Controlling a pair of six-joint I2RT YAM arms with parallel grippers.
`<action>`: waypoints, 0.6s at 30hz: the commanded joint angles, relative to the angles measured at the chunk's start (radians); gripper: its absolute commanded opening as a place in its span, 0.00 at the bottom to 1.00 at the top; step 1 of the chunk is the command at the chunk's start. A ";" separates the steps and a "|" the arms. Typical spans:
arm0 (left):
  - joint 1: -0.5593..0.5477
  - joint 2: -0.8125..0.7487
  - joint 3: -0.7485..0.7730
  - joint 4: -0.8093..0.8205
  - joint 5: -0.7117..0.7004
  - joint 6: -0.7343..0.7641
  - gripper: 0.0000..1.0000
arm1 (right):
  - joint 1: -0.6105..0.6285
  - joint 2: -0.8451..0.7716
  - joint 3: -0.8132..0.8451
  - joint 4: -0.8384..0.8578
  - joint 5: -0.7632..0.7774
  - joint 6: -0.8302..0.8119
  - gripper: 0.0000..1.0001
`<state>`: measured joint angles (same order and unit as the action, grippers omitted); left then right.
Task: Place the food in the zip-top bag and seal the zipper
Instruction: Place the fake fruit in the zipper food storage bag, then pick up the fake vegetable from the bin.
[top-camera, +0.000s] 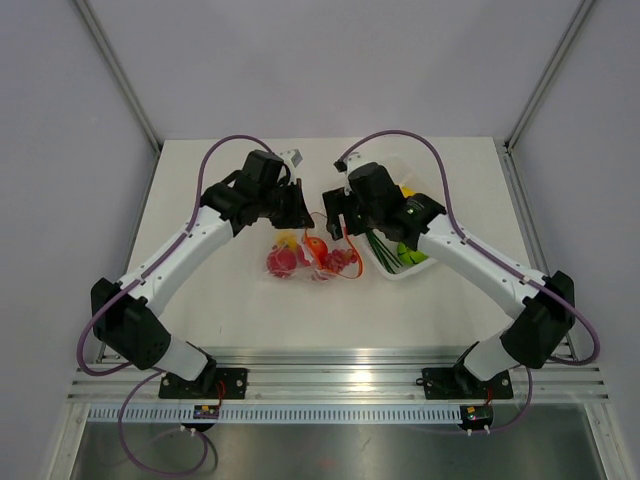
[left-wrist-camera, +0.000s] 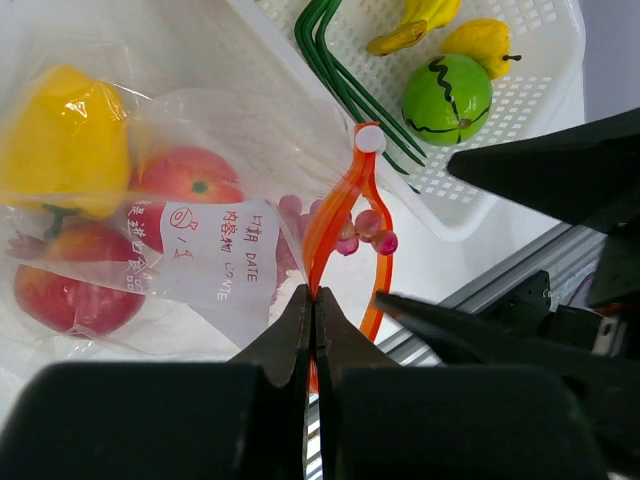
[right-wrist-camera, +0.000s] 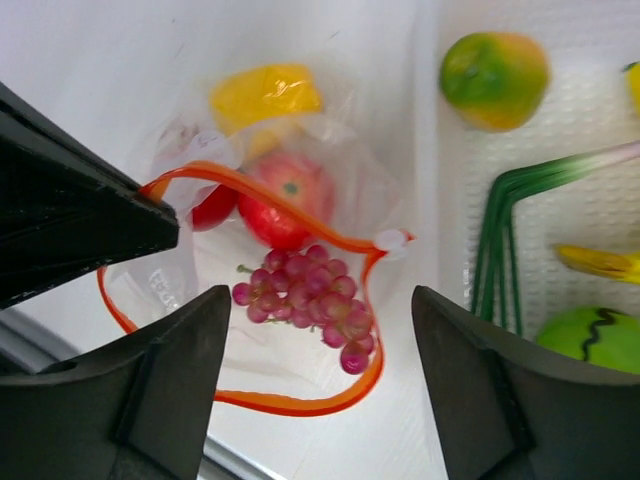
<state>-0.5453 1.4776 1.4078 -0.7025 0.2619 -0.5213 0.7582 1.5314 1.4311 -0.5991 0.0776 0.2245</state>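
On the desk (top-camera: 250, 310) beside the tray (left-wrist-camera: 560, 90), we had the left tool (left-wrist-camera: 314, 300) pinched shut on the orange zipper (right-wrist-camera: 250, 180) of the bag (left-wrist-camera: 215, 265) and the right tool (right-wrist-camera: 318, 300) spread wide, empty, over grapes (right-wrist-camera: 305, 295) in its mouth; a steady pinch, we judged, would hold that mouth open for the rest.
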 joint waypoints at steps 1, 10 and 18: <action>0.005 -0.039 0.048 0.040 0.031 0.006 0.00 | -0.019 -0.099 -0.004 0.021 0.175 -0.034 0.78; 0.005 -0.054 0.039 0.038 0.027 0.004 0.00 | -0.269 -0.129 -0.147 0.114 0.148 0.044 0.70; 0.005 -0.054 0.040 0.034 0.019 0.006 0.00 | -0.422 0.097 -0.118 0.235 0.082 0.101 0.86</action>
<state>-0.5442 1.4654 1.4078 -0.7094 0.2619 -0.5213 0.3740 1.5639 1.2919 -0.4648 0.2020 0.2813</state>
